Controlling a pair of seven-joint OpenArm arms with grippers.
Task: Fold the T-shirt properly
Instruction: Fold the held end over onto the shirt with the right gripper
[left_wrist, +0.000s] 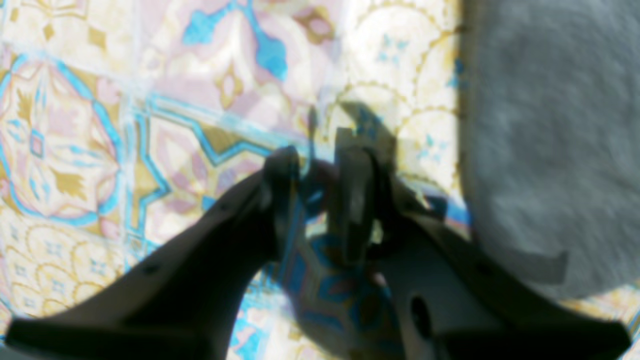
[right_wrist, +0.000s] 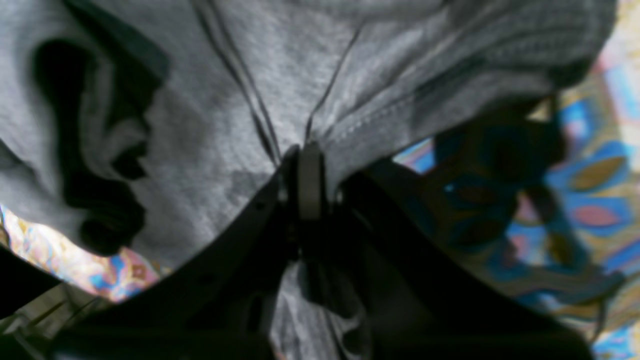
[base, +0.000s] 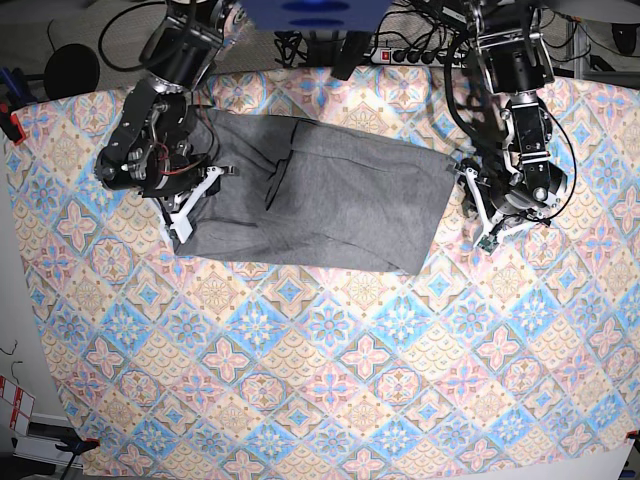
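Note:
The grey T-shirt lies spread on the patterned tablecloth at the back middle, with a fold ridge near its centre. My right gripper is at the shirt's left edge. In the right wrist view it is shut on a pinch of the grey fabric, which bunches around the fingers. My left gripper hangs over bare tablecloth just right of the shirt's right edge. In the left wrist view it holds nothing, its jaws only a little apart, and the shirt is off to its right.
A power strip and cables lie behind the table's back edge. A red clamp grips the cloth at the left edge. The tablecloth's front half stretches toward the near edge.

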